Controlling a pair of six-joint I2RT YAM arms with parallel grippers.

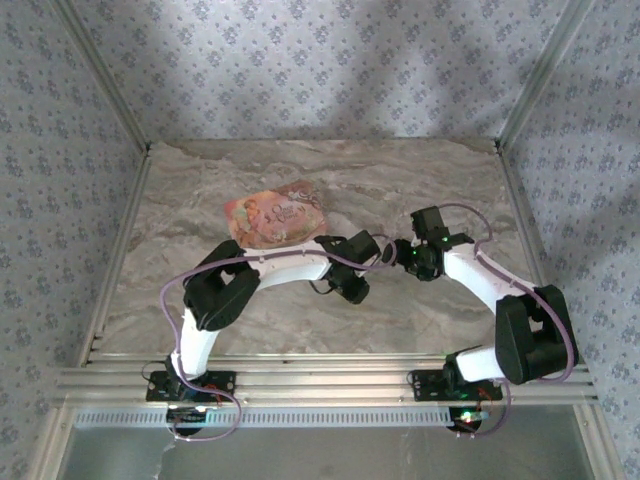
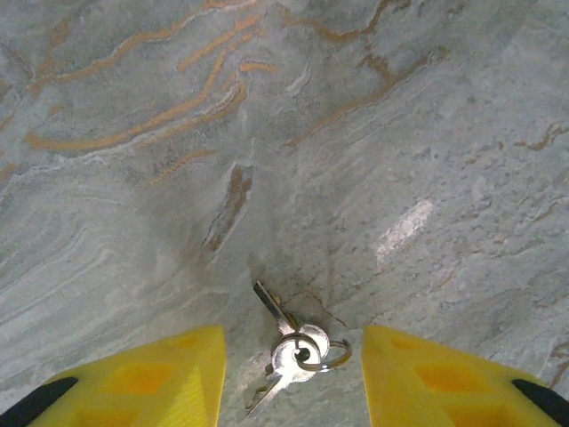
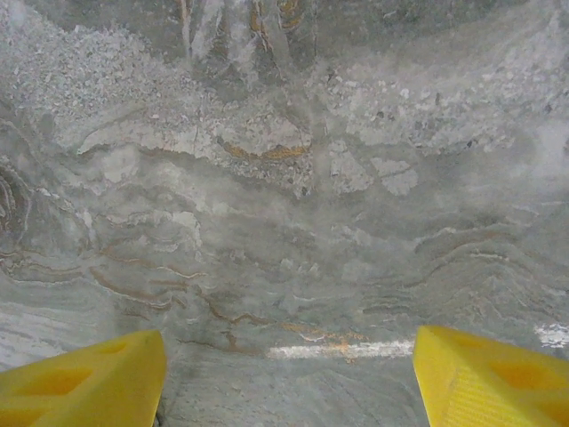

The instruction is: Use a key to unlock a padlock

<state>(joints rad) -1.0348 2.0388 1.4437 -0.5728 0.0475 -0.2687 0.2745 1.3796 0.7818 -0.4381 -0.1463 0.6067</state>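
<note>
Keys (image 2: 289,356) on a ring lie on the marble table (image 2: 356,133), between the yellow fingers (image 2: 160,374) of the left gripper (image 2: 293,334); jaws parted, seemingly not touching them. Right gripper (image 3: 289,338) over marble nearby, jaws spread wide.

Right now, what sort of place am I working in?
Probably a purpose-built robot test cell, not a real room: a marble-patterned tabletop, patterned wall panels on aluminium frame posts, and arm bases bolted to a slotted rail.
</note>
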